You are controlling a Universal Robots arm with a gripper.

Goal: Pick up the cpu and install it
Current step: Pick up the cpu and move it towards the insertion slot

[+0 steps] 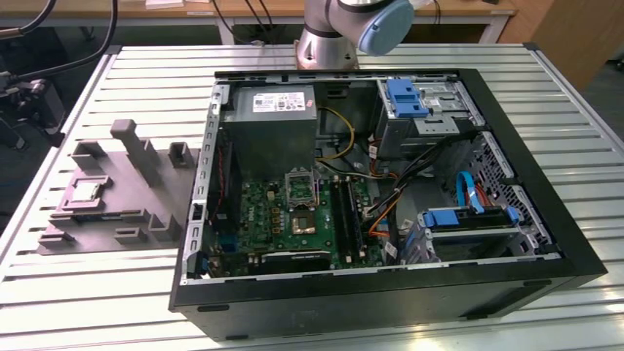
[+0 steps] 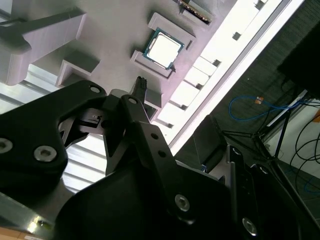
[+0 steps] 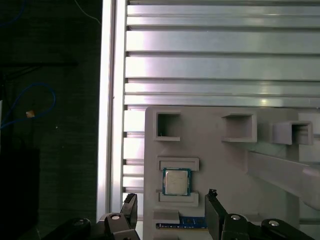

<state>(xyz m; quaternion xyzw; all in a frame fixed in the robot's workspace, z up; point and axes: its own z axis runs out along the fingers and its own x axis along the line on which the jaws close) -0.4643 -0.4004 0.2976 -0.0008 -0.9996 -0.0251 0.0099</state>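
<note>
Cpu (image 3: pixel 176 181) is noted lying flat in a framed recess of the tray (image 3: pixel 220 165) at the exterior view's left, apart from the case (image 1: pixel 390 292), presumably kept square for grasping; gripper (image 3: pixel 171 212) is held near, jaws spread, empty, lined up on it.

Bright glare on table slats (image 3: pixel 215 65); computer case (image 1: pixel 390 300) interior dim (shadowed)
</note>
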